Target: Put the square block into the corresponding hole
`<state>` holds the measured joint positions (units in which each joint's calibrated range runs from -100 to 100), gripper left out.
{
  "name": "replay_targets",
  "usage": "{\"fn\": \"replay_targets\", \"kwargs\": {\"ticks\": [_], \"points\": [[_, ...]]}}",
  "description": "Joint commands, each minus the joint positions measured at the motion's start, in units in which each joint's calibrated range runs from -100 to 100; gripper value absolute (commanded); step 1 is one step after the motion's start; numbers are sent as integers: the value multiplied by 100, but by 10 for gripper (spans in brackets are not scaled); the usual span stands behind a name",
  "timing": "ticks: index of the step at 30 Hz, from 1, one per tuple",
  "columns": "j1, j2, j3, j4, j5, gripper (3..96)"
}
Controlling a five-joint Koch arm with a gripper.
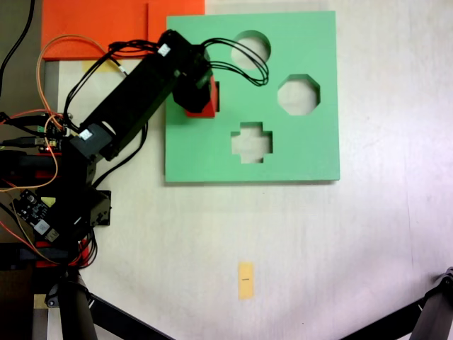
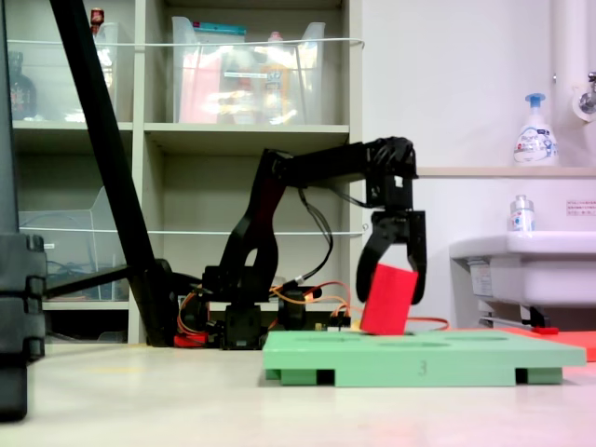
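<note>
The green foam board lies flat on the pale tabletop. Its round, octagonal and cross-shaped cutouts are seen empty in the first exterior view. The square block is held between the fingers of the gripper, which are closed on its sides. In the second exterior view the block is tilted, its top leaning right, with its lower edge at the board's top surface. In the first exterior view the block sits at the square hole near the board's left edge, largely hidden by the arm. An orange foam sheet lies at the far left, and a small yellow tag lies well apart on the near side.
</note>
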<state>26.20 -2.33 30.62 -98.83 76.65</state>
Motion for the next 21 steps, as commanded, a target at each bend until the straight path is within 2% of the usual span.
{"fn": "replay_targets", "kwargs": {"ticks": [1,13,21], "points": [[78,107,617,-117,34,223],[142,777,637,-117,34,224],[171,1057,637,-60,-73,260]]}}
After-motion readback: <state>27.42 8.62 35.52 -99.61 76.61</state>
